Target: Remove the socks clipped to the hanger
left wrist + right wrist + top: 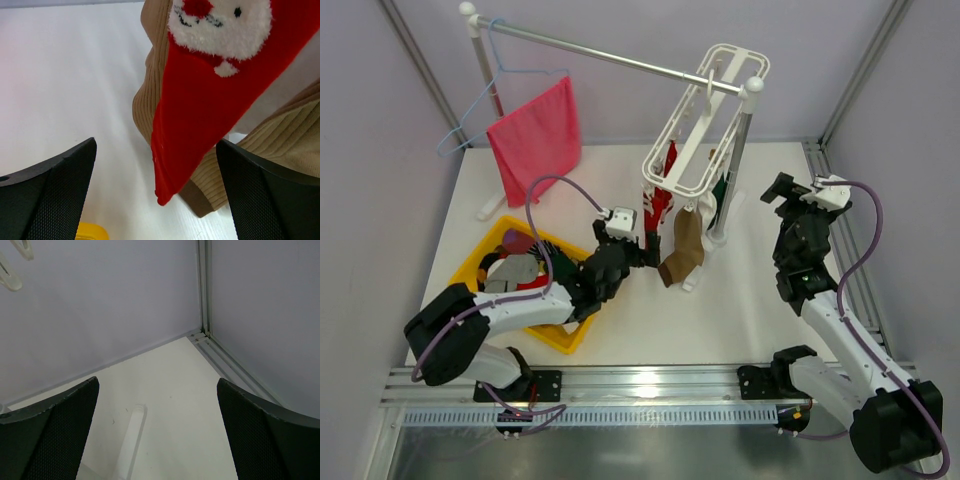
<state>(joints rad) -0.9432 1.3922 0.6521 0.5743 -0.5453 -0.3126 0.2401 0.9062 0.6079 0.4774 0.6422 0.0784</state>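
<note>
The white hanger (715,110) hangs by its hook from the rail. Clipped under it are a red sock (660,200), a tan-brown sock (685,250) and a dark green sock (721,195). My left gripper (645,250) is open just left of the tan sock's toe. In the left wrist view the gripper (156,145) is open, and the tip of the red Santa sock (210,100) hangs between the fingers, untouched, in front of the tan sock (290,135). My right gripper (782,195) is open and empty, right of the hanger, and faces the far corner (157,382).
A yellow basket (565,340) holding several socks sits under my left arm; its corner shows in the left wrist view (90,232). A pink-red cloth (535,140) and a light-blue wire hanger (480,110) hang on the rail's left. The rack's white foot (130,440) lies ahead of the right gripper.
</note>
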